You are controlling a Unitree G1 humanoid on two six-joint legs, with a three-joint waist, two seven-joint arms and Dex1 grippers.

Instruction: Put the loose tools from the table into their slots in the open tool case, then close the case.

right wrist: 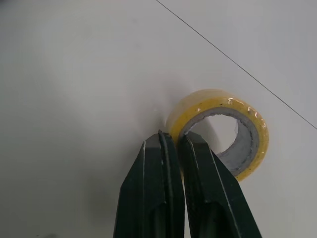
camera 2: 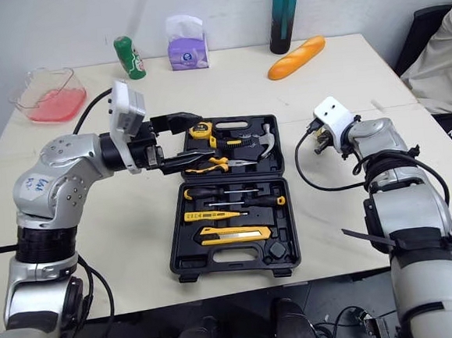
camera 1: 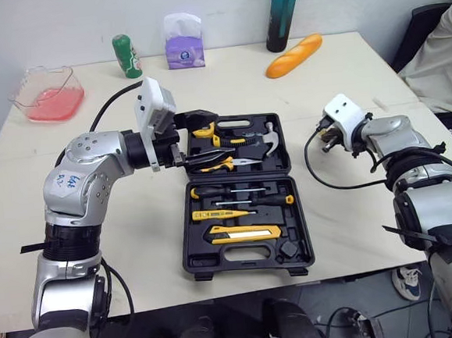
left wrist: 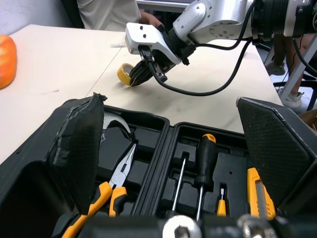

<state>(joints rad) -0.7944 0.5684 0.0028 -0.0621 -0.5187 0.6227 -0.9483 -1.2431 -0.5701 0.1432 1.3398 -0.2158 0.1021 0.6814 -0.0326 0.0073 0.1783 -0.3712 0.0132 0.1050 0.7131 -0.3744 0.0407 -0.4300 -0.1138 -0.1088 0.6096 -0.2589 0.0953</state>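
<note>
Open tool case (camera 1: 241, 259) holds pliers (camera 1: 218, 166), hammer (camera 1: 269, 140); left claw (camera 1: 210, 139) spread; right claw (right wrist: 171, 137) pinches tape (right wrist: 213, 97).

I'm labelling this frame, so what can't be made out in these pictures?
Right wrist view: the right gripper covers the near rim of the tape roll.
Head views: the left gripper covers far-left slots of the tool case.
Head views: the black piece in the case's near-right corner, too small to name.
Head views: the dark bottle, cut by the top edge.
</note>
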